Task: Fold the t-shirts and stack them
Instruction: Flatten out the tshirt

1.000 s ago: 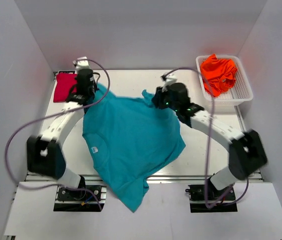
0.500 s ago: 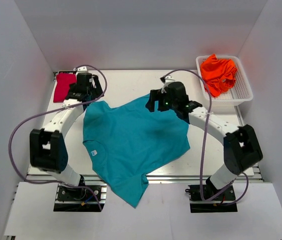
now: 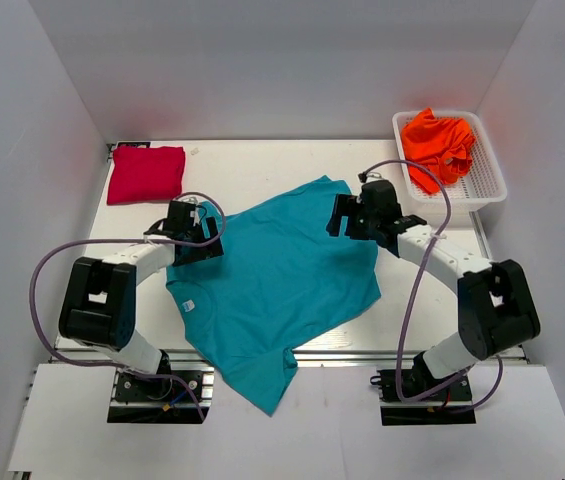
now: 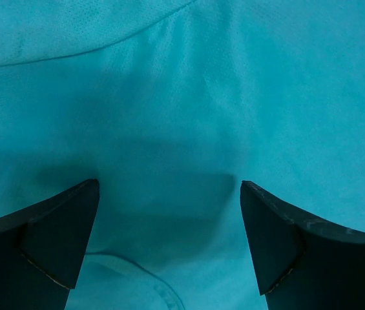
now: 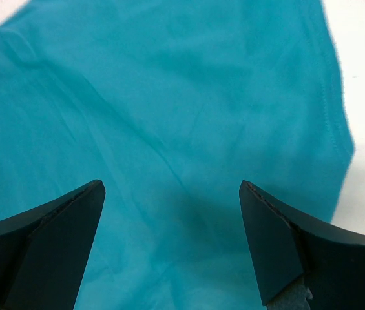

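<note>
The left hand (image 4: pixel 169 194) and right hand (image 5: pixel 169 194) — both spread wide, holding nothing — hover over the teal t-shirt (image 3: pixel 272 280) spread on the white surface (image 3: pixel 262 165).

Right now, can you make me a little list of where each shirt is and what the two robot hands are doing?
teal t-shirt: spread on the table, one end over the near edge
red t-shirt: folded, far left corner
orange t-shirt: crumpled in the white basket
left gripper: open, above the teal t-shirt
right gripper: open, above the teal t-shirt
</note>
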Tool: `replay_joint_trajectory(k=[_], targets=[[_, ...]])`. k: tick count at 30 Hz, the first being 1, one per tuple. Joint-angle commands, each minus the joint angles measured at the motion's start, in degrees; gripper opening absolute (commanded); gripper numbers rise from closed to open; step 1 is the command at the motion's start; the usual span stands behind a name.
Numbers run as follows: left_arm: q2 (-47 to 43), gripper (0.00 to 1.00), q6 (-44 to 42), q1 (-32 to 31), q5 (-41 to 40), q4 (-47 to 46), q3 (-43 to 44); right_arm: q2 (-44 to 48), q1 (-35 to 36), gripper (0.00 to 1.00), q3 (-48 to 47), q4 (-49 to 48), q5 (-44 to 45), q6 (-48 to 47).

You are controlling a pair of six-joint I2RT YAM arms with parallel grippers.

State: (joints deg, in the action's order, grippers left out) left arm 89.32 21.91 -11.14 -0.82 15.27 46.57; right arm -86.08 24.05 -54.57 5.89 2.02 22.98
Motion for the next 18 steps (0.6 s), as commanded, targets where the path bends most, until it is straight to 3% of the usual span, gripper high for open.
replay_joint_trajectory(k=[1, 5, 11, 18], targets=[[1.1, 1.00, 1.6, 0.1, 0.8, -1.7, 1.4, -3.9, -0.8, 0.90, -0.7, -0.5, -5.1, 0.5], [5.9, 1.00, 2.3, 1.2, 1.3, -3.0, 3.1, -8.0, -1.8, 0.90, -0.8, -0.9, -6.9, 1.0], [16.7, 1.00, -0.9, 0.1, 3.3, -3.5, 14.6, -10.5, -3.0, 0.90, 2.0, -1.2, -9.0, 3.6], [23.7, 1.00, -2.8, 0.1, 12.5, -5.2, 20.9, -0.2, -2.9, 0.88, 18.8, 2.5, -9.8, 10.4]])
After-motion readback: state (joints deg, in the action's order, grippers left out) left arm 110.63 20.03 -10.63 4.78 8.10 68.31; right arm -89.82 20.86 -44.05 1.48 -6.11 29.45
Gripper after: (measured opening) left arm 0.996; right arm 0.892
